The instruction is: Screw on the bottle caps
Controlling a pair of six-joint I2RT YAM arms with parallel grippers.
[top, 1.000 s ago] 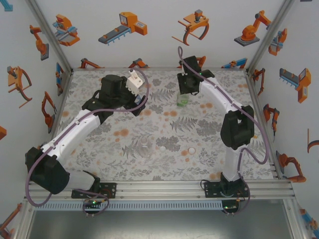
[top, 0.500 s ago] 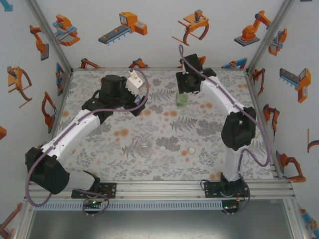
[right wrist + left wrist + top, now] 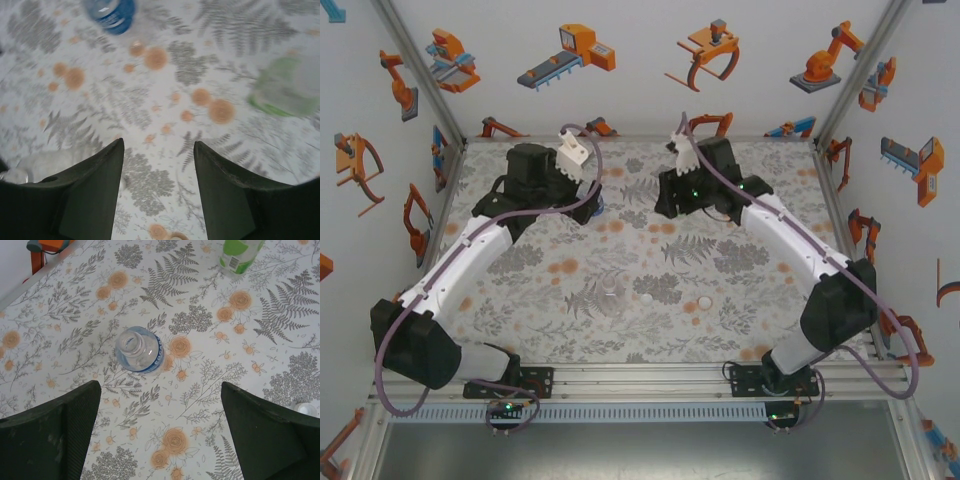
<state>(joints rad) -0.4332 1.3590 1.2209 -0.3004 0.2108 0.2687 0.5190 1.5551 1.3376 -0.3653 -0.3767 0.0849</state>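
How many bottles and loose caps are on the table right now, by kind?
Bottles: 3 (blue-label bottle, green bottle, clear bottle)
Loose white caps: 2
Total: 5

I read the blue-label bottle [image 3: 139,349] as clear glossy plastic | green bottle [image 3: 240,255] glossy, with a printed film label | bottle caps [image 3: 705,302] white plastic | table cover [image 3: 60,315] matt printed sheet | left gripper [image 3: 160,390] pads [image 3: 82,425] matt black, finely textured | I note frame rails [image 3: 650,378] bare satin metal.
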